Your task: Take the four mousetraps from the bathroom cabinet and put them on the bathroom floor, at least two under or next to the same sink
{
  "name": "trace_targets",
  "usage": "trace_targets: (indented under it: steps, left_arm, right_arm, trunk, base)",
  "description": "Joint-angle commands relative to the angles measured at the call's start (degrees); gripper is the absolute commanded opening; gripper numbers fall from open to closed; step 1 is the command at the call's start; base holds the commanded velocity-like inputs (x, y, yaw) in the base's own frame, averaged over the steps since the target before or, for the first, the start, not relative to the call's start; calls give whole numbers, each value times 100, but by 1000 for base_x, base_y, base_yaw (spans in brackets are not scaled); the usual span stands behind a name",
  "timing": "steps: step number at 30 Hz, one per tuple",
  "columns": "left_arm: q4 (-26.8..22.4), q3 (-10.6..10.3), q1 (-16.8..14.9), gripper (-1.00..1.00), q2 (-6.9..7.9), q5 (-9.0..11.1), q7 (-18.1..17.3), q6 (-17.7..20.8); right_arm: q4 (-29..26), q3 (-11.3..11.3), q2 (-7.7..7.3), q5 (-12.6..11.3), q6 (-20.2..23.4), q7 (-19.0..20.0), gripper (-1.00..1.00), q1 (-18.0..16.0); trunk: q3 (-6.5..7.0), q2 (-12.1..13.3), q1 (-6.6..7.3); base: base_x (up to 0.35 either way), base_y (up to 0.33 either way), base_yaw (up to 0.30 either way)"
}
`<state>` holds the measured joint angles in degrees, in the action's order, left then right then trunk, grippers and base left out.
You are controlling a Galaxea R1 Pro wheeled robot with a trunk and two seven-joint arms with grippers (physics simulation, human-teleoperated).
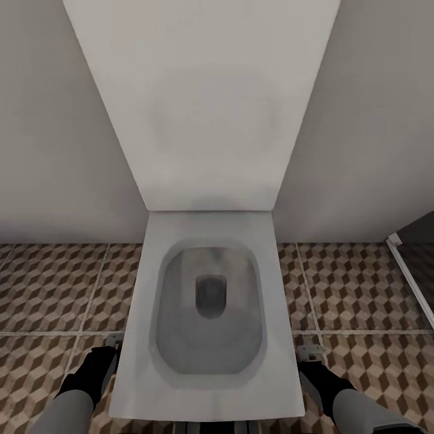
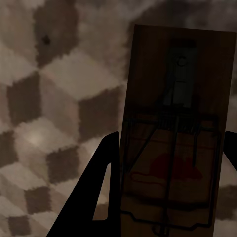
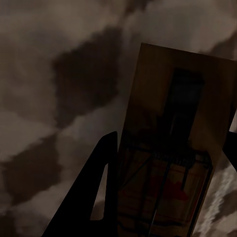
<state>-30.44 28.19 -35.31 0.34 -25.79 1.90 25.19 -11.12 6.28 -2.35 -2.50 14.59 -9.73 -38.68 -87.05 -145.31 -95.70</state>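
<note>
In the left wrist view a tan mousetrap point(image 2: 175, 143) with dark wire and a red spot sits between the black fingers point(image 2: 103, 187) of my left gripper point(image 2: 170, 197), which is shut on it above the cube-pattern bathroom floor point(image 2: 44, 113). My right gripper point(image 3: 170, 197) is likewise shut on a second mousetrap point(image 3: 173, 143), held close over the tiles. In the head view my left gripper point(image 1: 111, 349) hangs low at one side of a toilet and my right gripper point(image 1: 310, 352) at the other. The cabinet and the sink are out of view.
A white toilet point(image 1: 208, 374) with its lid raised point(image 1: 205, 108) stands straight ahead against a pale wall. Patterned floor tiles point(image 1: 54, 289) spread to both sides. A white-framed dark panel point(image 1: 416, 271) stands at the right edge.
</note>
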Motion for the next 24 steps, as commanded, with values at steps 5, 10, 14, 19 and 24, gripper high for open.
trace_targets:
  steps: [5, 10, 14, 19, 24]
  left_arm:
    - [-5, 12, -2, -100, -5, -5, 4, 21]
    - [-4, 11, -2, -100, -8, -5, 4, 21]
    - [-5, 11, -2, -100, -8, -5, 4, 21]
    - [-5, 11, -2, -100, -4, -5, 4, 21]
    - [-5, 11, -2, -100, 0, -5, 4, 21]
  right_arm:
    - [-13, 48, -4, -31, 37, -28, -100, 0]
    - [-13, 49, -3, -32, 35, -27, -100, 0]
    - [-13, 49, -5, -32, 35, -25, -100, -1]
    - [-13, 49, -4, -34, 34, -28, -100, 0]
    - [-13, 49, -3, -32, 29, -27, -100, -1]
  trunk:
    - [-3, -1, 1]
    - [-114, -8, -12]
    - [-136, -9, -15]
    - [-136, -9, -15]
    - [-136, -9, -15]
  base:
    - [0, 0, 0]
    - [0, 0, 0]
    - [0, 0, 0]
    - [0, 0, 0]
    - [0, 0, 0]
